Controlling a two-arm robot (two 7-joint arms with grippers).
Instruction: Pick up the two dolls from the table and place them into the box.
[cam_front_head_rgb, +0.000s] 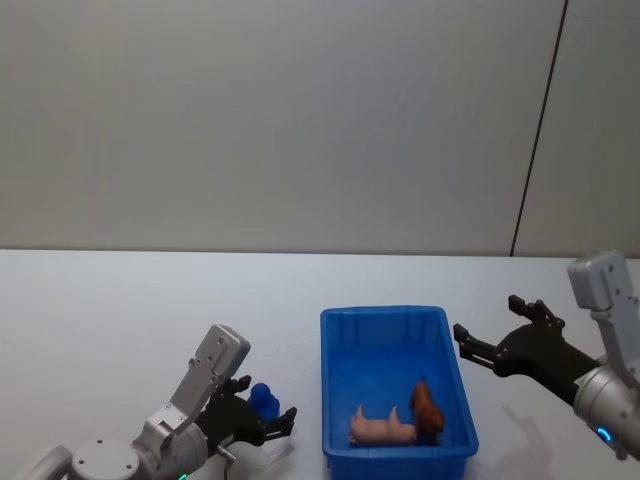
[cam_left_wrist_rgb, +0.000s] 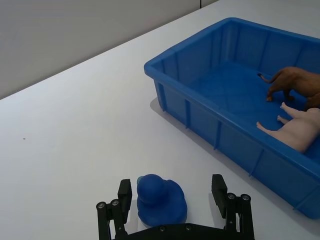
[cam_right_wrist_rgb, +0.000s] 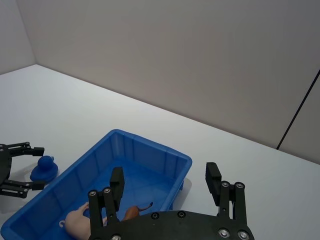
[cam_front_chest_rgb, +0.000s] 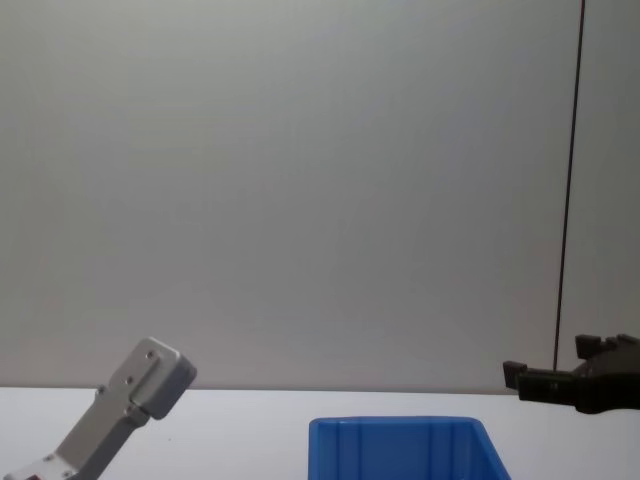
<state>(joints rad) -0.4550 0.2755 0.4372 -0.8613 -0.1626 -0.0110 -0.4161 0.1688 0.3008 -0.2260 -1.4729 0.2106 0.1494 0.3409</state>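
Note:
A small blue duck-shaped doll (cam_left_wrist_rgb: 161, 200) (cam_front_head_rgb: 263, 399) sits on the white table (cam_front_head_rgb: 120, 330), left of the box. My left gripper (cam_left_wrist_rgb: 171, 192) (cam_front_head_rgb: 266, 416) is open and straddles it, a finger on each side with gaps showing. The bright blue box (cam_front_head_rgb: 397, 316) (cam_left_wrist_rgb: 195, 47) (cam_right_wrist_rgb: 150, 145) (cam_front_chest_rgb: 400, 429) holds a pink animal doll (cam_front_head_rgb: 383, 428) (cam_left_wrist_rgb: 300, 132) and a brown animal doll (cam_front_head_rgb: 427, 405) (cam_left_wrist_rgb: 295, 82). My right gripper (cam_front_head_rgb: 488, 320) (cam_right_wrist_rgb: 165, 179) hangs open and empty above the table, just right of the box. The right wrist view also shows the duck (cam_right_wrist_rgb: 44, 168) within the left gripper (cam_right_wrist_rgb: 35, 168).
The tabletop runs back to a plain grey wall (cam_front_head_rgb: 300, 120). A dark vertical seam (cam_front_head_rgb: 535, 130) marks the wall at the right. Bare table lies left of and behind the box.

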